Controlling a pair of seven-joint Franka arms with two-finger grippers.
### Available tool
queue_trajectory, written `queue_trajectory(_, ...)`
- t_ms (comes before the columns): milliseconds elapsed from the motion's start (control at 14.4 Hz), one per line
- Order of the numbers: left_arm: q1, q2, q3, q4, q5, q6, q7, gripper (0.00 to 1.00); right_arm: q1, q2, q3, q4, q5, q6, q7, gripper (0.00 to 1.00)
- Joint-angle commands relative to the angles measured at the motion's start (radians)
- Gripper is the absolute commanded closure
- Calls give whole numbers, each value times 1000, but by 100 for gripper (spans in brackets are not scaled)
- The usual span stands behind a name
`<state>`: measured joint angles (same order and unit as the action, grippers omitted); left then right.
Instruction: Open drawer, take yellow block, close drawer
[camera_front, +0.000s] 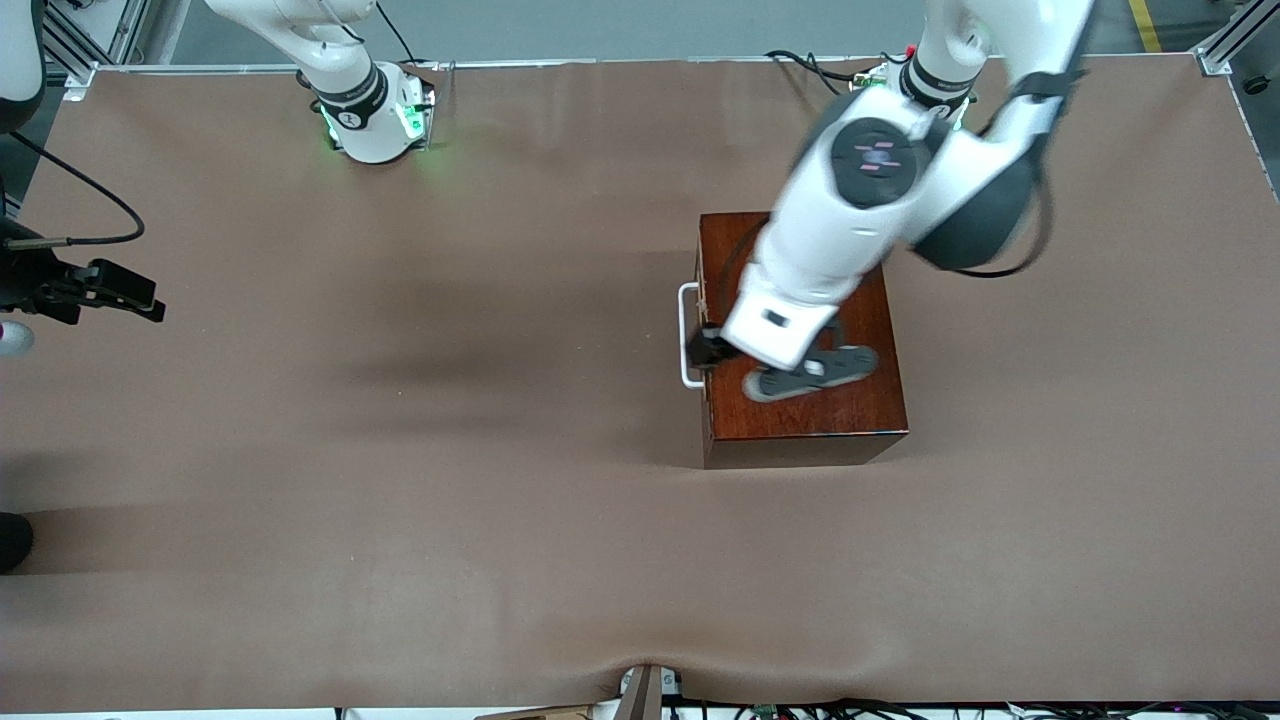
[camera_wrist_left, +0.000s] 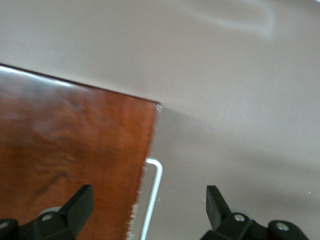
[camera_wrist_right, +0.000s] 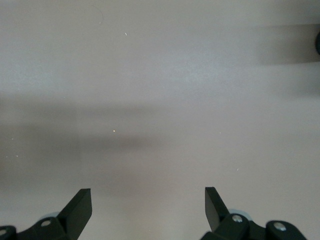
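Glossy reddish-brown wooden box (camera_front: 800, 340) sits right of centre in the front view, its drawer shut, so the yellow block is not visible. The white bar handle (camera_front: 686, 335) is rigid, thin and smooth, best pinched mid-bar. The left gripper (camera_wrist_left: 150, 207) hovers over it, fingers apart. The right gripper (camera_wrist_right: 148, 210) waits over bare table at frame's left edge, fingers spread wide.

The left gripper (camera_wrist_left: 147, 207) hangs high with fingers spread wide, its arm reaching forward. The right gripper (camera_wrist_right: 147, 207) waits, fingers apart.
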<state>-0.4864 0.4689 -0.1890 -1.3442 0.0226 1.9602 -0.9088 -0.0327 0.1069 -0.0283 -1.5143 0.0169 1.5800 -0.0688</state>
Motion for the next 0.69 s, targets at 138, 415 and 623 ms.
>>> queue_trajectory(138, -147, 137, 14, 102, 157, 20, -91, 0, -7, -9, 5, 3, -15, -12, 15, 0)
queue_trajectory(415, -259, 232, 58, 129, 238, 19, -53, 0, -7, -10, 7, 3, -15, -12, 15, 0)
queue_trajectory(623, -320, 267, 111, 131, 235, 5, -4, 0, -7, -10, 7, 3, -15, -12, 15, 0)
